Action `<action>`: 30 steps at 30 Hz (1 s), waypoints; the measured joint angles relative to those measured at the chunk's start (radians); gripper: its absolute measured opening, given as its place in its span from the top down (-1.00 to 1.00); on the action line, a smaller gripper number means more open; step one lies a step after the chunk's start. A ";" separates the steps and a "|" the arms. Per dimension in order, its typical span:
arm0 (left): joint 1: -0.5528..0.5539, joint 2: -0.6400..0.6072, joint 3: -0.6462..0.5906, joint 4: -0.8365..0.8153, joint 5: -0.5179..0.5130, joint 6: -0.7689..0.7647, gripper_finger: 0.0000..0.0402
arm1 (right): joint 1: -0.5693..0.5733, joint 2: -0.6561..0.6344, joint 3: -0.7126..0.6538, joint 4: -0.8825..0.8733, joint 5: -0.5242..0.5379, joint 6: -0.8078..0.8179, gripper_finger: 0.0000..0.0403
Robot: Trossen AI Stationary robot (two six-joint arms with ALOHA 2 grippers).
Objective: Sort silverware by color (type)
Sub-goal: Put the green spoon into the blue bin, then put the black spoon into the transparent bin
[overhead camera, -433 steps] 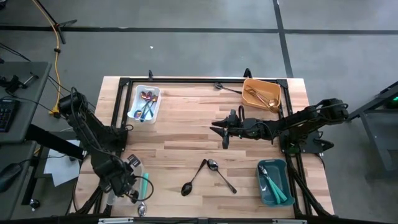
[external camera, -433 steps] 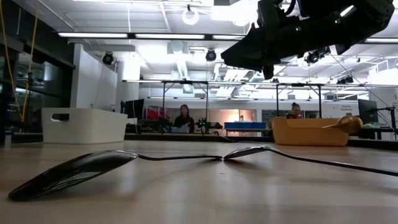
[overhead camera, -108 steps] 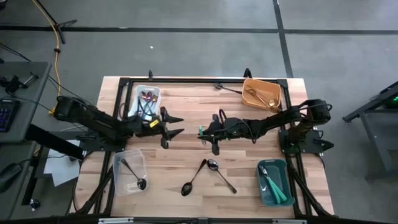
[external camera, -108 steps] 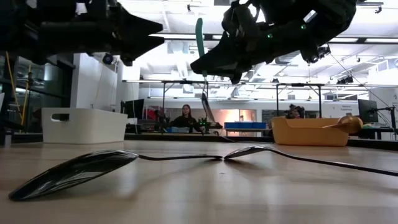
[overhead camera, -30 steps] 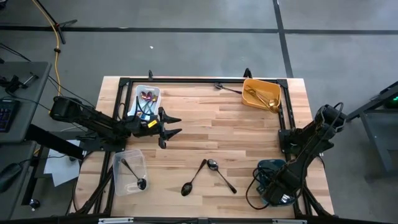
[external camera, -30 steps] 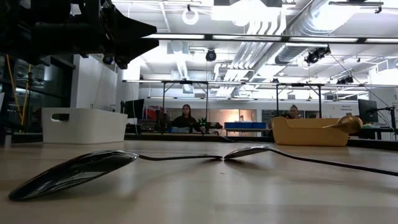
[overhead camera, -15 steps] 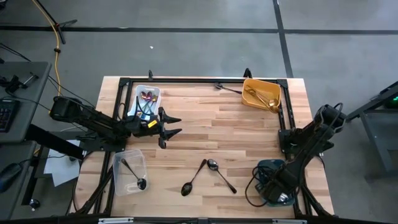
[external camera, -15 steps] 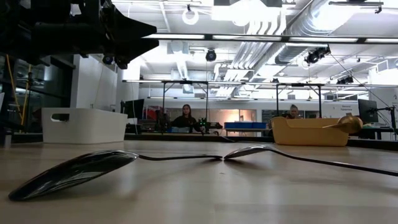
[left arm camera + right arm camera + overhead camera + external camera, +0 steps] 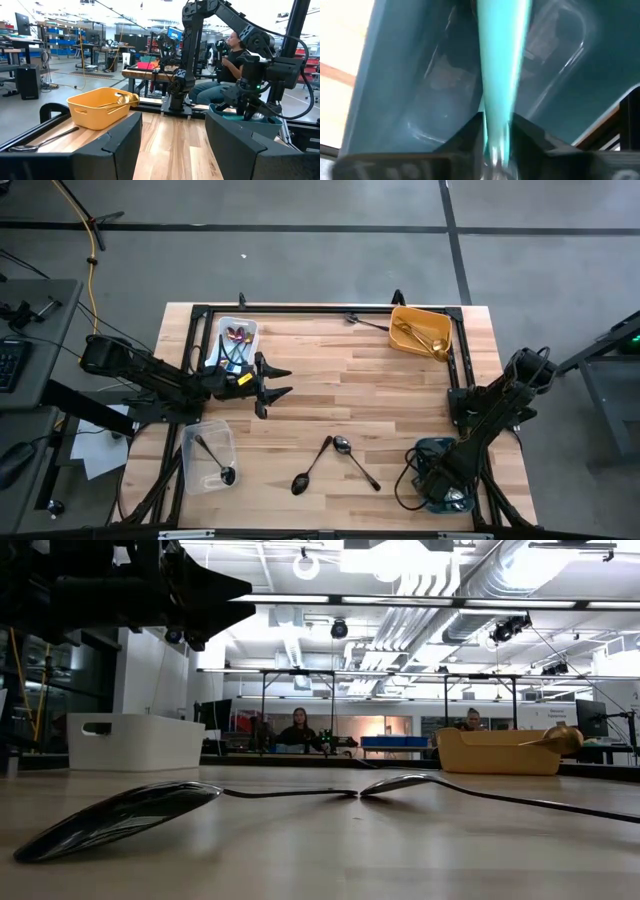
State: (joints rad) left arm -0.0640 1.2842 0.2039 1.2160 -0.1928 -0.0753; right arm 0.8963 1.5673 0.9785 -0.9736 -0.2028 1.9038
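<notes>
My right gripper (image 9: 440,498) hangs over the teal bin (image 9: 432,452) at the table's near right. It is shut on a utensil with a teal handle (image 9: 501,60). My left gripper (image 9: 275,380) hovers open and empty left of the table's middle, beside the white bin (image 9: 250,330) that holds rainbow spoons (image 9: 236,338). Two dark spoons (image 9: 312,465) (image 9: 355,462) lie flat on the wood near the front edge, their ends touching. The low view shows them as the nearer spoon (image 9: 120,815) and the farther spoon (image 9: 400,783). My right gripper pinches the teal handle (image 9: 497,107) between its two fingers (image 9: 470,135), one on each side. The handle runs crosswise to the fingers. It rises from the fingertips toward the camera, over the teal bin's inside (image 9: 420,90). Its far end is outside the frame.
A yellow bin (image 9: 420,330) with gold utensils stands at the far right, with a dark utensil (image 9: 368,323) lying beside it. A clear bin (image 9: 208,455) with a black spoon sits at the near left. Bare wood lies between the bins. People sit in the room beyond.
My right gripper has moved from the table's middle down to the teal bin, now with the teal-handled utensil.
</notes>
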 joint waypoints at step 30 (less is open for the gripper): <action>0.000 0.000 0.000 0.000 0.000 0.000 -0.05 | -0.148 -0.129 0.065 0.236 0.761 -0.458 -0.13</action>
State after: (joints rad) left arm -0.0643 1.2844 0.2039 1.2163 -0.1930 -0.0753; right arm 0.7481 1.4380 1.0439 -0.7375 0.5582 1.4460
